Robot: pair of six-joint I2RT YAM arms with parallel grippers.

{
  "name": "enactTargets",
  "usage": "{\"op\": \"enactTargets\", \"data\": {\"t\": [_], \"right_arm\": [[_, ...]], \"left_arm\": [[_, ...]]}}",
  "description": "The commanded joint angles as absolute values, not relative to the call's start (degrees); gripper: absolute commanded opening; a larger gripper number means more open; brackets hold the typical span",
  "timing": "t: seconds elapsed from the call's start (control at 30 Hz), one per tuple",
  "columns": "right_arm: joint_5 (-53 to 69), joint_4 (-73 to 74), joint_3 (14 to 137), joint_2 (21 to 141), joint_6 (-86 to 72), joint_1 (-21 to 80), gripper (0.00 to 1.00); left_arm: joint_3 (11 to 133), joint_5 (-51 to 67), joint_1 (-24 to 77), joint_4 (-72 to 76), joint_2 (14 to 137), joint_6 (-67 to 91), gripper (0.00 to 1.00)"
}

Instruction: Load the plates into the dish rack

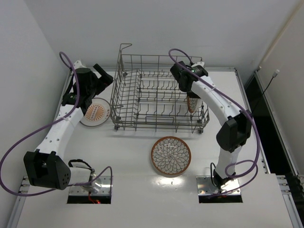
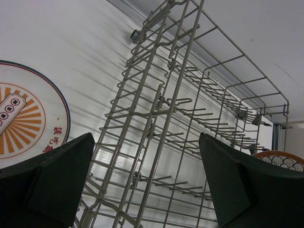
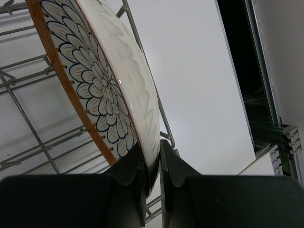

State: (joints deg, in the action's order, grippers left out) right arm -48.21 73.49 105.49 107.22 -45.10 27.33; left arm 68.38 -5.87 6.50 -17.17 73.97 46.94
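Meanwhile, right gripper (image 3: 152, 159) clamps petal plate (image 3: 97, 80) upright in dish rack (image 1: 142, 88); left gripper (image 2: 146, 142), fingers spread, beside sunburst plate (image 2: 28, 118) bearing red Chinese characters.

Sunburst plate (image 2: 33, 109) partly off-frame

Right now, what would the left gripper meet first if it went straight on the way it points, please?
Most likely the left gripper would meet the wire side of the dish rack, seen straight ahead between its open fingers; the sunburst plate lies left of that line. Depth is uncertain.
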Motion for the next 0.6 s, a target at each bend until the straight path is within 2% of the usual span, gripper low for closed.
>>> {"op": "enactTargets", "data": {"t": [0.0, 0.57], "right_arm": [[-41.1, 68.9, 104.0, 108.1, -46.9, 28.4, 0.0], [-32.6, 64.6, 92.9, 111.6, -50.4, 27.8, 0.03]], "left_arm": [[68.4, -6.4, 6.5, -16.0, 71.9, 46.3, 0.9], [67.9, -6.9, 6.5, -16.0, 71.4, 46.3, 0.9]]}}
